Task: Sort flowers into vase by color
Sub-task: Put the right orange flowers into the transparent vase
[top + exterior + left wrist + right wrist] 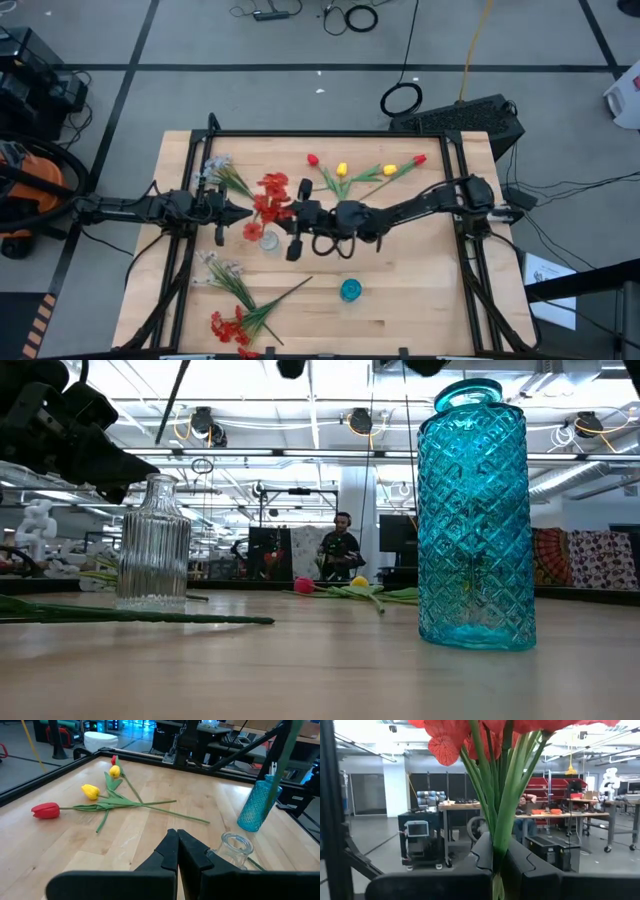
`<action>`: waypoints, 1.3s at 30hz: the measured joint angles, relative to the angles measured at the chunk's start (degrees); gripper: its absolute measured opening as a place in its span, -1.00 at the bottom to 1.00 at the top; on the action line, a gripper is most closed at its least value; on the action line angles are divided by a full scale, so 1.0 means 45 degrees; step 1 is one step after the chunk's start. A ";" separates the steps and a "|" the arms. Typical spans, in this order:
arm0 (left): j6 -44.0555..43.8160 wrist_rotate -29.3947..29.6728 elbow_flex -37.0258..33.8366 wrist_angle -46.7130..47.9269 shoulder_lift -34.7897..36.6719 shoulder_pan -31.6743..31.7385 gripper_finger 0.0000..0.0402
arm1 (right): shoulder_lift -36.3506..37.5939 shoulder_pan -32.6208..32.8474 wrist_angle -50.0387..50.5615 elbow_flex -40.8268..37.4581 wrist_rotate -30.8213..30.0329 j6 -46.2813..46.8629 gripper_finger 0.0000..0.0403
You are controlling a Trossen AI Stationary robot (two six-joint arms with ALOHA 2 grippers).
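Two grippers are meeting mid-counter: the right gripper (495, 857) is clenching a red spray (272, 195) upright over the clear vase (269, 239), presumably for dropping in, while the left gripper (177, 851) is waiting, clenched empty.

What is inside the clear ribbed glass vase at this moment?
In the low view, the clear ribbed glass vase looks empty. Seen from above, the red flower spray in the right tool partly covers its mouth, so nothing is visibly inserted.
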State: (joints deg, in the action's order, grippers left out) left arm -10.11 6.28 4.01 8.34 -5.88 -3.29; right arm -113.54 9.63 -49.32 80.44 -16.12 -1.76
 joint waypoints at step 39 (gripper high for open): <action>0.0000 -0.0001 -0.0001 -0.0013 -0.0003 -0.0001 -0.97 | -0.0427 -0.0316 0.1911 0.0030 0.0328 0.0612 -0.99</action>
State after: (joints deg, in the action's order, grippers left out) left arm -10.11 6.28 4.00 8.28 -5.89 -3.30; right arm -115.46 8.21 -40.72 80.58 -14.64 0.99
